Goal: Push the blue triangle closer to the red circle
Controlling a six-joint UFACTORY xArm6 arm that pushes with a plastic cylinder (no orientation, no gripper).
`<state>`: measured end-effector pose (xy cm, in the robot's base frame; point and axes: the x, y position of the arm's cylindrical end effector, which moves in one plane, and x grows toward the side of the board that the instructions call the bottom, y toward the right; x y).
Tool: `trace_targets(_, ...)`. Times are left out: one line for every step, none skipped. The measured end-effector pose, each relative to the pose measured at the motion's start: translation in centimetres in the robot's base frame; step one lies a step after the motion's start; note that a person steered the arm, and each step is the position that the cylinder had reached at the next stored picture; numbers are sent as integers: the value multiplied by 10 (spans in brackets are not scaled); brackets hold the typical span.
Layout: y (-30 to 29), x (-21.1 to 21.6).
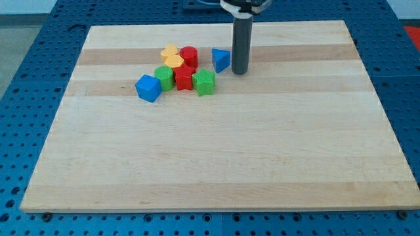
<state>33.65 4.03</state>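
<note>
The rod's tip is seen resting on the board, just beside the blue triangle on the view's right, nothing grasped (no gripper fitted). Blue triangle sits near the red circle, w/ a small gap between; yellow heart is packed at the circle's left

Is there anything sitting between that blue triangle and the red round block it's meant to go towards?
No. In the camera view, only a narrow strip of bare board separates the blue triangle from the red circle. My tip stands on the triangle's other side.
</note>
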Motion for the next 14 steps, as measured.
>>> trace_targets(-4,-16)
trace_targets(-9,-25)
trace_targets(-9,-18)
trace_targets(-9,11)
trace_targets(-18,22)
trace_targets(-32,10)
trace_targets(-39,-1)
trace_targets(-40,-2)
trace_targets(-40,-2)
trace_targets(-37,-2)
trace_targets(-31,-2)
trace_targets(-30,-4)
trace_targets(-22,-4)
trace_targets(-18,-4)
